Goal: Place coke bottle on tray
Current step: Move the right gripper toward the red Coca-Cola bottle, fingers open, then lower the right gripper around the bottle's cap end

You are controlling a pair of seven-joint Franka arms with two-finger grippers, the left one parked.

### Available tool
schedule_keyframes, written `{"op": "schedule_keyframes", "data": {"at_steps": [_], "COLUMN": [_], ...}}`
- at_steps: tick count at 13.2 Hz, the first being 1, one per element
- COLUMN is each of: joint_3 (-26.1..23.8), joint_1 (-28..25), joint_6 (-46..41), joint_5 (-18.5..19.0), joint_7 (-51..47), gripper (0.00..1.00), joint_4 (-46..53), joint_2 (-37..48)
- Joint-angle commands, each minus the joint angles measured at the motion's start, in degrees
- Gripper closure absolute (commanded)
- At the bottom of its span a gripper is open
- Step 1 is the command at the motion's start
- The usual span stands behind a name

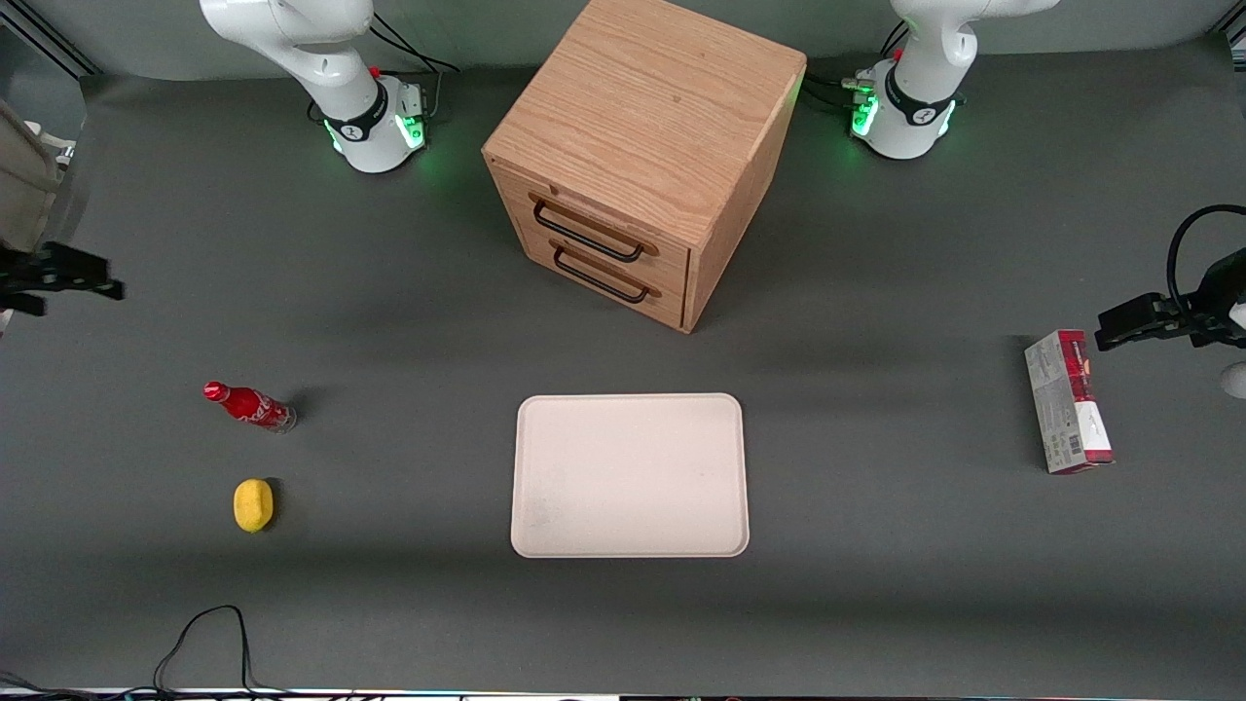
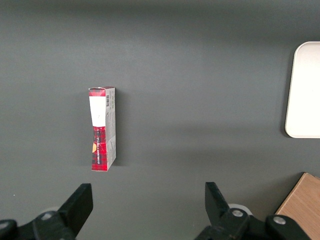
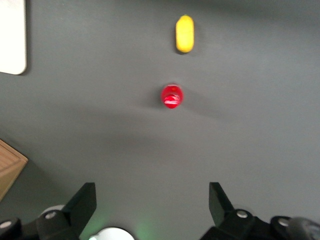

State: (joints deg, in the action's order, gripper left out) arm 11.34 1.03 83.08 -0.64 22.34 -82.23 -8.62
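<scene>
Only partly visible in the front view, the gripper (image 1: 73, 277) hangs at the working arm's end of the table, cut off by the frame edge; the right wrist view shows its two fingers (image 3: 82, 202) spread wide apart with nothing between them. One dark grey table (image 1: 389, 604) carries every item. One coke bottle (image 1: 248, 406) stands upright near the working arm's end, well apart from the tray; from above only its red cap (image 3: 171, 96) shows. One yellow lemon-like object (image 1: 253, 504) lies near the bottle, nearer to the front camera. One cable (image 1: 209, 633) loops at the table's near edge. One cream tray (image 1: 630, 475) lies flat at mid-table, in front of one wooden cabinet (image 1: 642, 146) with two drawers. One carton box (image 1: 1068, 401) lies toward the parked arm's end.
</scene>
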Motion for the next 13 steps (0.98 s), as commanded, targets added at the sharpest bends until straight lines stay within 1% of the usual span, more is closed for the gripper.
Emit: {"op": "schedule_keyframes", "data": {"at_steps": [1,3,6,8,11,13], "joint_3": [0.5,0.6,0.7,0.8,0.8,0.8], "joint_1": [-0.3,-0.2,-0.2,-0.2,-0.3,-0.5], "joint_6": [-5.6,-5.6,-3.5,2.9,17.0,23.9], "joint_5": [0.1,0.0,-0.3,-0.4,-0.4,-0.6], "joint_7": [2.2,2.3,2.5,2.5,2.5,2.4], "gripper": [0.00,0.00,0.00,0.00,0.00,0.00], "joint_4": [12.6,12.2,6.1,-1.8,-16.1,-20.0], "joint_2": [-8.6,-8.6,-7.2,-4.5,-1.0,-1.8]}}
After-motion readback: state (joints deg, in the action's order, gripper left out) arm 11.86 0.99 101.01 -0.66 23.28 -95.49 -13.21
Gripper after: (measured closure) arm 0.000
